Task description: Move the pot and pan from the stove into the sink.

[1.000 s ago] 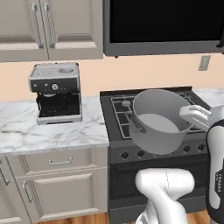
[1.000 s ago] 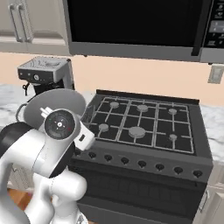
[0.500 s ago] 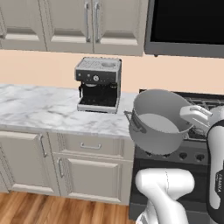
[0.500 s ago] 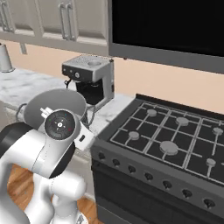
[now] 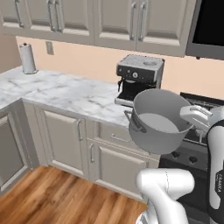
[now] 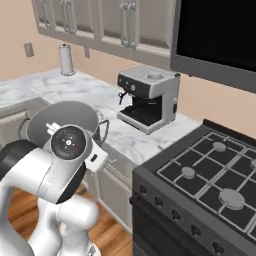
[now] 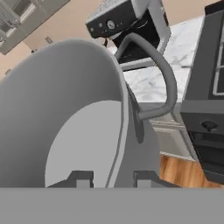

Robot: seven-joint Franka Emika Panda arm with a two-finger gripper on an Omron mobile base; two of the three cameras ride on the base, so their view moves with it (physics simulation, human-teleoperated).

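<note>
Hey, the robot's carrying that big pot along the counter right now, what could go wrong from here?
The gripper pinches only the rim wall of the pot, which hangs tilted; the thin grip might slip and drop it onto the wood floor.

The pot travels close to the coffee machine and the counter edge, so a swing could knock them.

The stove grates show no pan, so it may be missed.

The fingers (image 7: 81, 179) straddle the grey stockpot (image 7: 57, 113) rim. Beyond its loop handle (image 7: 162, 74) stands an espresso machine (image 7: 127, 22) on the marble worktop (image 7: 175, 65).
</note>
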